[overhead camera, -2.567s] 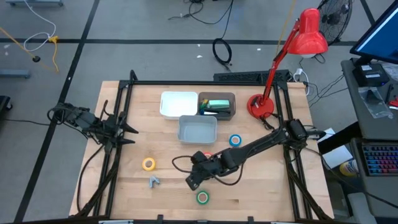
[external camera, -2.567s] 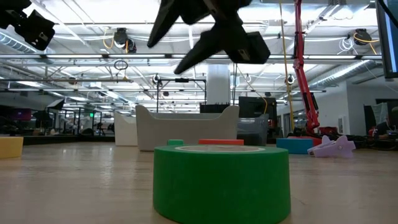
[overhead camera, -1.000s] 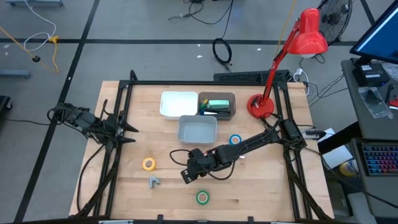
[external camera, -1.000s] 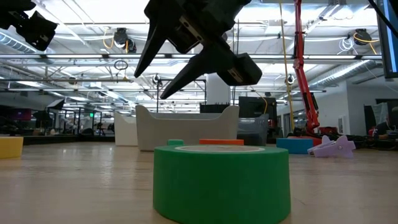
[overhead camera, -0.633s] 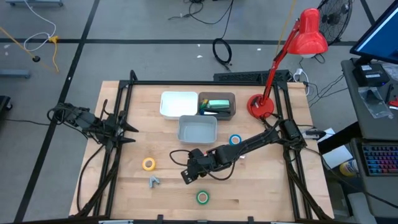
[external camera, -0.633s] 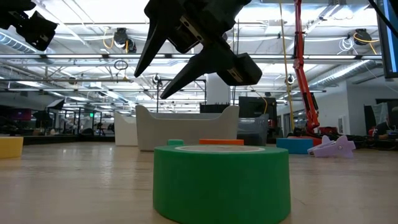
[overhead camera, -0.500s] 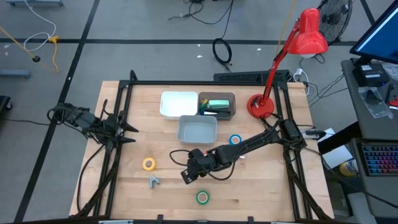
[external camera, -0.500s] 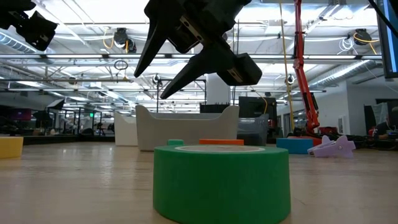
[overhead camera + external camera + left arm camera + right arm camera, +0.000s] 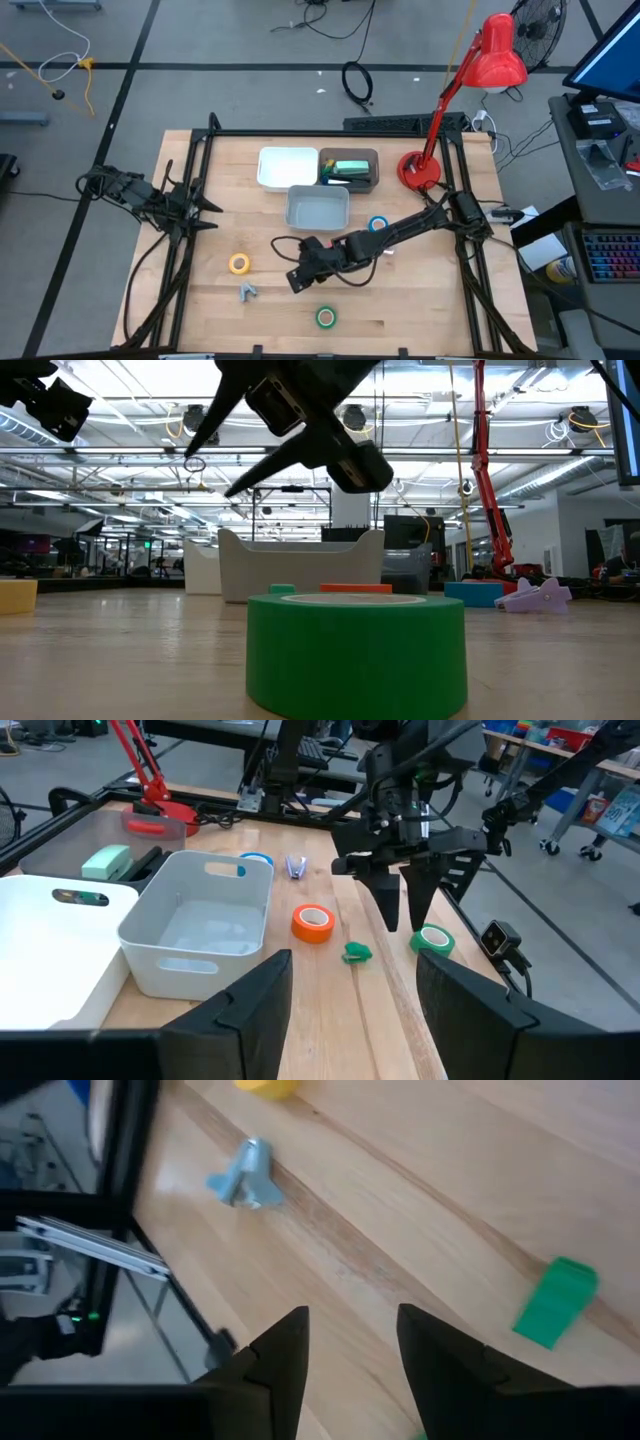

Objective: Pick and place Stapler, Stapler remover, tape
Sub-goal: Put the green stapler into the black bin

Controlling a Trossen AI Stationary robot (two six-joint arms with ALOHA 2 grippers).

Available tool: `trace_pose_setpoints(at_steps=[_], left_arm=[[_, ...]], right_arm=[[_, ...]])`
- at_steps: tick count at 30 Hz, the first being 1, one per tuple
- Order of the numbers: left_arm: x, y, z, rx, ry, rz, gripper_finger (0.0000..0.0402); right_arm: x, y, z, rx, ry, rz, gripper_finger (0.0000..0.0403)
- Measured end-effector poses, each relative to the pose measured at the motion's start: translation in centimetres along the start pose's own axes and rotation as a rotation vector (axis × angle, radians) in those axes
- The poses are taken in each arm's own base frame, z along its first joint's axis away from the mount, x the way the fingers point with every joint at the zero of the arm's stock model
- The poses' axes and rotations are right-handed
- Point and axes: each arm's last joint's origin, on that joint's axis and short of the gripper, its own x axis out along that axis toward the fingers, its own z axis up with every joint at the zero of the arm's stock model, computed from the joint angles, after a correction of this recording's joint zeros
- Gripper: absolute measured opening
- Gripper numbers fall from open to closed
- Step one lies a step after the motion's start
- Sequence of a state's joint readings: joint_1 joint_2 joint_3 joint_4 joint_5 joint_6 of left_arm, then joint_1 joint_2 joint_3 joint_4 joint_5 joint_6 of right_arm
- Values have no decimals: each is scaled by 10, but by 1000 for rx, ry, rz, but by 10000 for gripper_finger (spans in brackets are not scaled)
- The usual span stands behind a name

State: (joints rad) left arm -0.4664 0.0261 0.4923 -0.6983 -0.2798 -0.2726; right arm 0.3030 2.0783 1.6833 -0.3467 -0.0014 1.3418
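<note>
We see the wooden table (image 9: pixel 210 310) with open board along its front edge, and the left gripper (image 9: pixel 205 209) parked open and empty at the left rail. Our right gripper (image 9: pixel 293 284) hangs mid-table, fingers spread, holding nothing. Around it lie the green tape (image 9: pixel 326 318) nearest the front edge, yellow tape (image 9: pixel 239 264), blue tape (image 9: pixel 378 226), orange tape (image 9: pixel 313 923) and stapler remover (image 9: pixel 247 292).

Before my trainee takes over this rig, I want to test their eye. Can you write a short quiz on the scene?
1. True or false: the right gripper holds a tape roll.
2. Which roll fills the low view's foreground? A yellow tape, B green tape, C blue tape.
3. Fill in: the ___ gripper waits at the table edge.
Key: 1 false, its fingers are open and empty. 2 B. 3 left gripper.
</note>
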Motion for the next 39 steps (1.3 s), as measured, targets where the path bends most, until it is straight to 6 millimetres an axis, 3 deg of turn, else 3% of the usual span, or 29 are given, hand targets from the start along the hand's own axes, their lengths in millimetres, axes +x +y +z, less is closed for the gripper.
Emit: trace_pose_setpoints(at_steps=[20,30,35,39], left_arm=[[0,0,0,0,0,0,214],[0,0,0,0,0,0,214],[0,0,0,0,0,0,214],[0,0,0,0,0,0,214]], right_arm=[[-1,-13,-2,50,28,-130,147],[-1,-20,-3,73,29,-190,181],[5,-36,-3,119,36,-242,189],[9,-37,-4,130,79,-194,189]])
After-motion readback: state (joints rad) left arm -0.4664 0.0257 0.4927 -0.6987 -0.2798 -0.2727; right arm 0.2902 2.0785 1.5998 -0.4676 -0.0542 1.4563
